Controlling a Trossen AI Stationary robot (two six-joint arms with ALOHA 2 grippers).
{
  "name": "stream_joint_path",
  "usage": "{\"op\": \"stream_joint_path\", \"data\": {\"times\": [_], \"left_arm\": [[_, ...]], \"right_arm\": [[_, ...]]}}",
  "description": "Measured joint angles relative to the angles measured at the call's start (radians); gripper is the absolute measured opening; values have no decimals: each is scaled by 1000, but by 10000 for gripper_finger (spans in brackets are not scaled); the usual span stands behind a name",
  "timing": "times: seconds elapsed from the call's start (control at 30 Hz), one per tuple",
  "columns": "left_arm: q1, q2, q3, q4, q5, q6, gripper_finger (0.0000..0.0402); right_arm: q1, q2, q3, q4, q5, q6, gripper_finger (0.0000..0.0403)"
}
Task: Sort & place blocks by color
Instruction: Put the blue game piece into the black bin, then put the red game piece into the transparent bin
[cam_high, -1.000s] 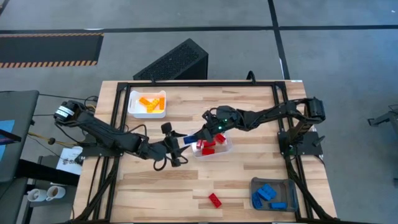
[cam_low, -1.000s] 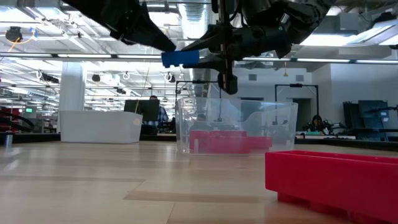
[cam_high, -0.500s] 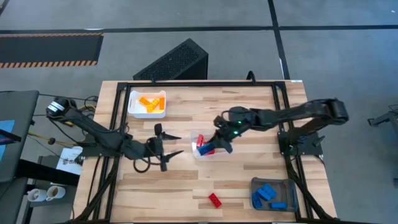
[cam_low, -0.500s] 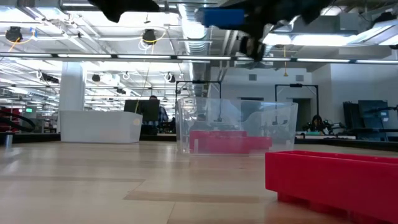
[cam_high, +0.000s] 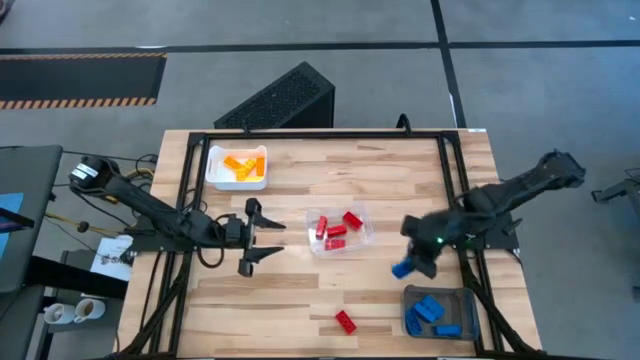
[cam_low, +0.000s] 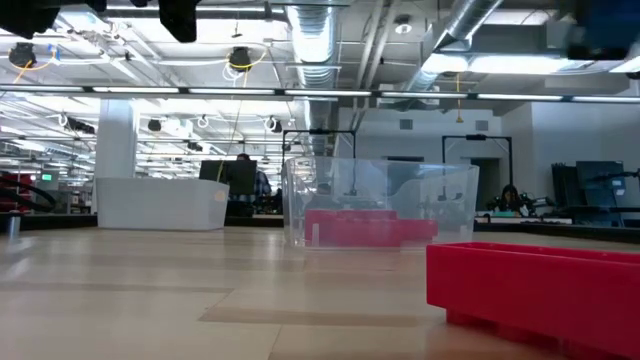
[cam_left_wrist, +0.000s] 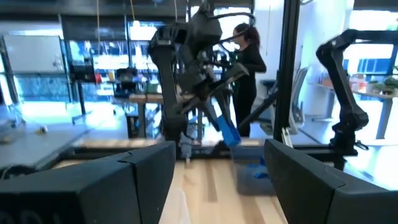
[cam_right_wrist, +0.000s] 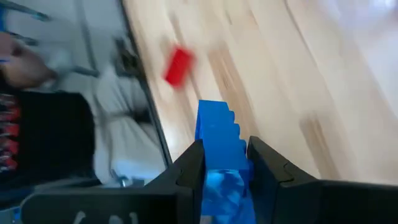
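My right gripper (cam_high: 410, 262) is shut on a blue block (cam_high: 402, 269) above the table's near right part, just beyond the grey tray (cam_high: 462, 300) that holds several blue blocks (cam_high: 428, 310). My left gripper (cam_high: 272, 238) is open, empty, and left of the clear container (cam_high: 362, 214), in which several red blocks (cam_high: 335, 231) lie. A white tray (cam_high: 214, 178) at far left holds orange blocks (cam_high: 243, 165). One red block (cam_high: 345, 321) lies flat on the table near the near edge. In the left wrist view, the right arm carries the blue block (cam_left_wrist: 227, 132). My right gripper pinches the blue block's lower end (cam_right_wrist: 219, 163) between its two fingers. The rest of the block (cam_right_wrist: 216, 127) sticks out past the fingertips. The block is lifted clear of the table.
The wooden table (cam_high: 300, 300) has a black frame around it (cam_high: 320, 134). In the low view the loose red block (cam_low: 535, 290) looms at near right, with the clear container (cam_low: 380, 200) and the white tray (cam_low: 160, 203) behind. People and workbenches stand in the room beyond.
The left gripper held the blue block out over the clear container, and the right gripper took hold of it. The left gripper let go, opened and drew back toward the table's left. The right gripper carried the block toward the right and near edges, up to the grey tray.
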Motion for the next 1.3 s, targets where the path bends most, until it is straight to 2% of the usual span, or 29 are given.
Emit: {"op": "stream_joint_path", "data": {"times": [0.13,0.3,0.43,0.7,0.8,0.87,1.0,1.13,1.23,1.3], "left_arm": [[0,50,-1,5,13,-38,233],[1,89,9,22,26,-38,233],[2,100,17,21,38,-46,233],[2,100,17,5,98,-84,233],[2,100,17,2,99,-83,233],[2,100,18,1,99,-84,233],[2,107,18,-17,98,-94,233],[5,135,18,-11,95,-99,233],[15,149,18,-14,88,-106,233],[22,153,18,-7,88,-114,233]], "right_arm": [[150,15,0,-124,3,189,97],[285,103,0,-122,-24,321,100],[347,194,0,-119,-82,378,123],[338,290,0,-83,-230,402,235],[303,289,8,-96,-323,430,261],[279,276,30,-121,-335,432,265],[233,256,98,-122,-244,373,261],[188,263,179,-100,-78,252,255],[157,302,208,-20,41,149,255],[136,337,214,70,80,67,255]]}}
